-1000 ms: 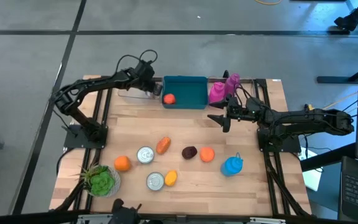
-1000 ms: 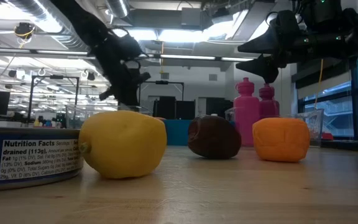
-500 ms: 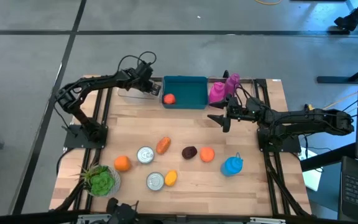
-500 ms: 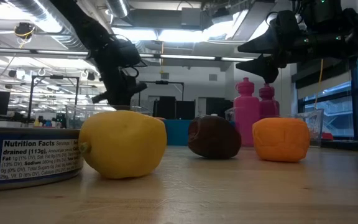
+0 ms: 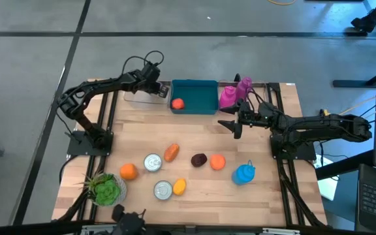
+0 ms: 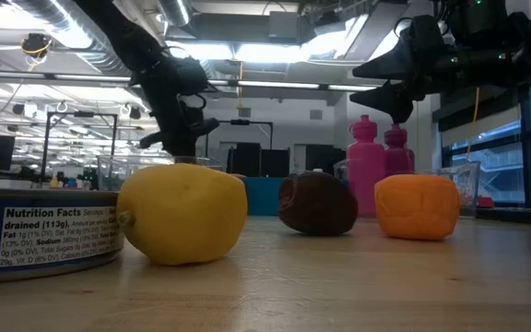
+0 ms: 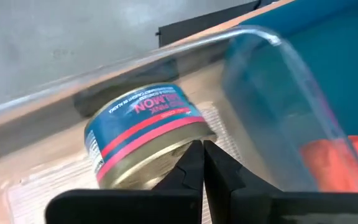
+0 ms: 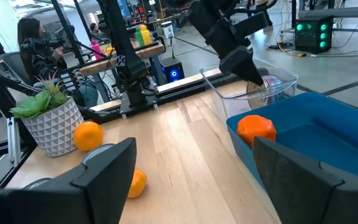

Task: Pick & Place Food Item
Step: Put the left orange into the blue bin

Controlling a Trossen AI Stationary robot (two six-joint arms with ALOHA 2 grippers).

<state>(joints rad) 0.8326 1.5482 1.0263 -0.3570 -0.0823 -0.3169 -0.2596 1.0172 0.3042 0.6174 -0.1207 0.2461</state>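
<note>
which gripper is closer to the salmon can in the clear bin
Left. The left gripper, shut, hovers right over the can in the clear bin. The right gripper, open, hangs to the right of the teal bin.

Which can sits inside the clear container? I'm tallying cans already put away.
The blue-and-red labelled can under the left gripper; the other two cans stand on the open table.

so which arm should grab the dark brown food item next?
Right. Its pincer is open and hangs over the table's middle, nearer the dark brown item. The left pincer is shut, at the clear container on the far edge.
</note>
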